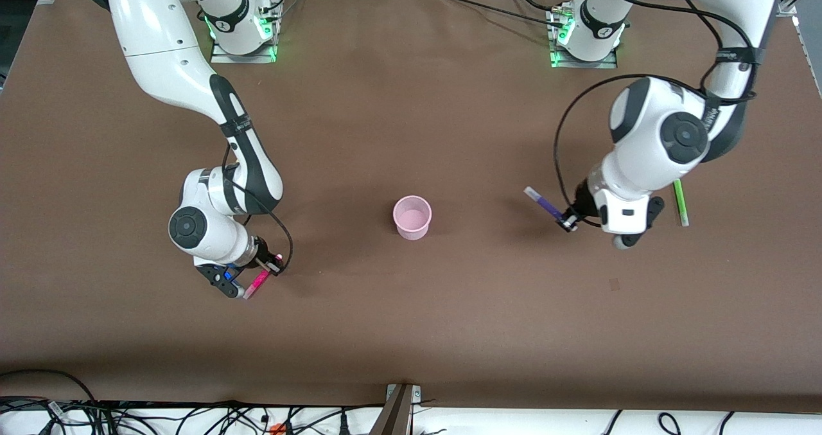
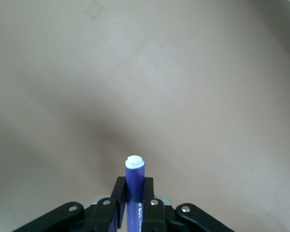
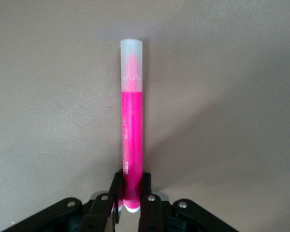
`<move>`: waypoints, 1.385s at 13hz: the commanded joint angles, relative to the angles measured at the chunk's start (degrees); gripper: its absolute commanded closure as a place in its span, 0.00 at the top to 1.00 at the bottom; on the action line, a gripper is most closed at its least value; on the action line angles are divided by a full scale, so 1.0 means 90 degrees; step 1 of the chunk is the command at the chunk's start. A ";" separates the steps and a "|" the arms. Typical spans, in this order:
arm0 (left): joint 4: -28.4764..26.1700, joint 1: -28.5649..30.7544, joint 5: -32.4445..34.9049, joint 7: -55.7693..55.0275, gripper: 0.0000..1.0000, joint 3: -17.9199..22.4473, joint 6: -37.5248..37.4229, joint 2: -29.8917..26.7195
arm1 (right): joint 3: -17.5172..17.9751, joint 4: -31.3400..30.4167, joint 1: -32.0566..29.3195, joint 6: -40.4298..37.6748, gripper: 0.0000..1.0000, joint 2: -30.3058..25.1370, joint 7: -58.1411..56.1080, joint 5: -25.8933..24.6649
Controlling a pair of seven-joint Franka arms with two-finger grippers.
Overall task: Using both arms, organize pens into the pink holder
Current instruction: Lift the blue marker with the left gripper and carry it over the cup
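On the brown table [image 1: 411, 332], pink holder [image 1: 411, 216] midway between left gripper [image 1: 568, 221] clamped on purple pen [image 1: 542, 204] and right gripper [image 1: 273, 263] clamped on magenta pen [image 1: 255, 284]; green pen [image 1: 681, 202] lying toward the left arm's end.

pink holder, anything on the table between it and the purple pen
Nothing: the front view shows bare brown table between the pink holder and the purple pen in the left gripper.

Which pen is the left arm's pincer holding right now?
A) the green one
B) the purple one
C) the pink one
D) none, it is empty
B: the left pincer is shut on the purple pen, its pale tip showing in the left wrist view; the right pincer holds the pink pen, and the green pen lies on the table.
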 commanded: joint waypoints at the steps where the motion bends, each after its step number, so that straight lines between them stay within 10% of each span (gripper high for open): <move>1: 0.0819 -0.0534 -0.0010 -0.0556 0.00 0.0019 -0.0103 0.0409 | 0.0059 0.0106 -0.0086 -0.0644 0.00 -0.0281 -0.0223 0.0094; 6: 0.1416 -0.1365 0.0097 -0.1016 0.00 0.0107 0.0256 0.1161 | 0.0069 0.0613 -0.0378 -0.2713 0.00 -0.0750 -0.0711 0.1193; 14: 0.2051 -0.2137 0.2594 -0.3543 0.00 0.0097 0.0678 0.1845 | 0.0030 0.2058 -0.1296 -0.6406 0.00 -0.1122 -0.0799 0.2836; 18: 0.2120 -0.2634 0.3815 -0.4822 0.00 0.0136 0.0717 0.1972 | 0.0059 0.2274 -0.1404 -0.6702 0.00 -0.1415 -0.0828 0.2906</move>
